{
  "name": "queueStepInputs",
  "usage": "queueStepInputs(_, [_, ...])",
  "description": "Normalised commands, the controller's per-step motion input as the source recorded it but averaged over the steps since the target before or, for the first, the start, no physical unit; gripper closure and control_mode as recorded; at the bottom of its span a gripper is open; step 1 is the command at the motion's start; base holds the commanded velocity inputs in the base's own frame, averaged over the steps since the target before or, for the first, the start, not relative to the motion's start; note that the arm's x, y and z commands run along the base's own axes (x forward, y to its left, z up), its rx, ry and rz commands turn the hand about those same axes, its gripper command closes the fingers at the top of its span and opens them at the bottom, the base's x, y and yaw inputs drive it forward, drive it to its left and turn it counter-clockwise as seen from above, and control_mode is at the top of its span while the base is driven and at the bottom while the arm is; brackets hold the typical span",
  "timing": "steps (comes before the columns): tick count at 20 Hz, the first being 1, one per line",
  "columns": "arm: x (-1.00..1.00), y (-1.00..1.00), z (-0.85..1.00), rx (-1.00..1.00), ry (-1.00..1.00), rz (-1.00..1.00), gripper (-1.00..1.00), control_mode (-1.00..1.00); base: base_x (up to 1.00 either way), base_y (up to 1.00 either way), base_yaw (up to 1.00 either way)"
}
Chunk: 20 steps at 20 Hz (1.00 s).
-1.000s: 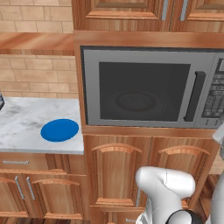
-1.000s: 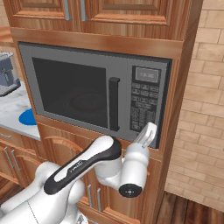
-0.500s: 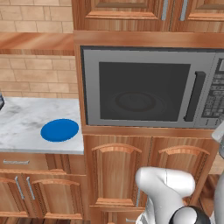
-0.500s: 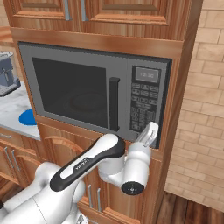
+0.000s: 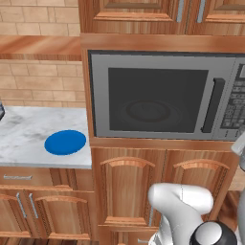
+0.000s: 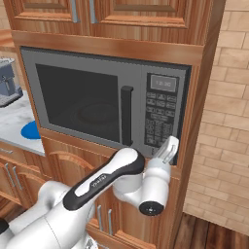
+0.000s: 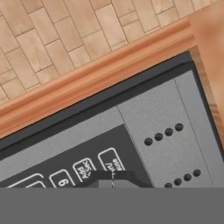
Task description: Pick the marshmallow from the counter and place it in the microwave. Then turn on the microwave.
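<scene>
Pressing its closed, empty fingertips against the bottom row of the keypad (image 6: 160, 119) at the lower right corner of the microwave (image 6: 92, 99), the gripper (image 6: 170, 146) tilts upward from a white wrist, the forearm sloping down-left to the base, door shut, marshmallow not discernible

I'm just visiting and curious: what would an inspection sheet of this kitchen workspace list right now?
Surface: white-grey veined marble counter, over brown wooden cabinets.
Job's things: large built-in grey microwave, dark glass door closed; marshmallow not seen.
Clutter: round blue plate lying on the counter; grey appliance at the counter's back.
Grippers: two-finger gripper shut, at the bottom of the microwave's button keypad.
Cables: nothing seen.
Surroundings: tan brick wall, wooden floor.
</scene>
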Motion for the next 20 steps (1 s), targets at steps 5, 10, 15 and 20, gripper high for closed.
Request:
queueStepInputs(5, [0.09,-0.03,-0.05,0.0,0.0,0.0,1.0,-1.0,0.0,0.0,0.0])
queueStepInputs(10, [0.1,-0.02,-0.01,0.0,0.0,0.0,1.0,-1.0,0.0,0.0,0.0])
queueStepInputs(15, [0.11,0.0,0.0,0.0,0.0,0.0,1.0,-1.0,0.0,0.0,0.0])
queueStepInputs(20, [0.11,-0.01,-0.05,0.0,0.0,0.0,1.0,-1.0,0.0,0.0,0.0])
